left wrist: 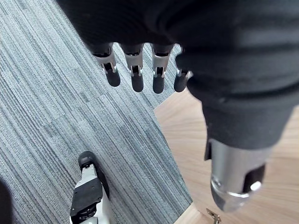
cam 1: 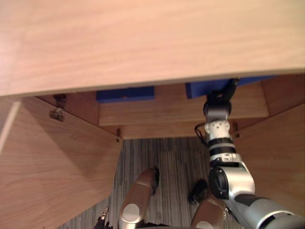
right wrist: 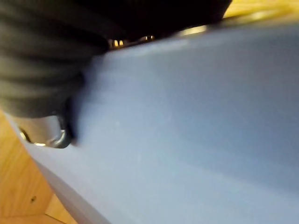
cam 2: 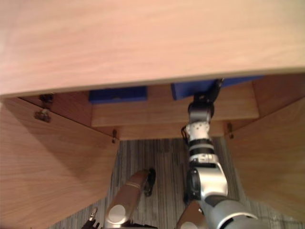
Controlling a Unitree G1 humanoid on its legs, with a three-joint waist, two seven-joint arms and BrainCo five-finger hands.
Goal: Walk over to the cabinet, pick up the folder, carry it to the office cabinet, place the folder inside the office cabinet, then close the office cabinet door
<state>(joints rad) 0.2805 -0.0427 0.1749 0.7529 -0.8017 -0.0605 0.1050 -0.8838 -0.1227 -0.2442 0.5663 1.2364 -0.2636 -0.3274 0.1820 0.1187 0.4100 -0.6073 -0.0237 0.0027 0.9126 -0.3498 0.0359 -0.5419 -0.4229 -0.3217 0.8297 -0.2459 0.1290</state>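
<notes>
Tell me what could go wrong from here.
1. The cabinet top hides most of the right robot hand at the blue folder, so a poor hold could go unnoticed.
2. Shifting it might nudge the second blue folder beside it.
3. The arm could catch the open right door when pulling out.

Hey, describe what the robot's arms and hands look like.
The right arm is silver-grey with black bands around rounded segments. The left hand has a dark ribbed cover, silver fingers with dark rounded tips and a thick silver thumb.
</notes>
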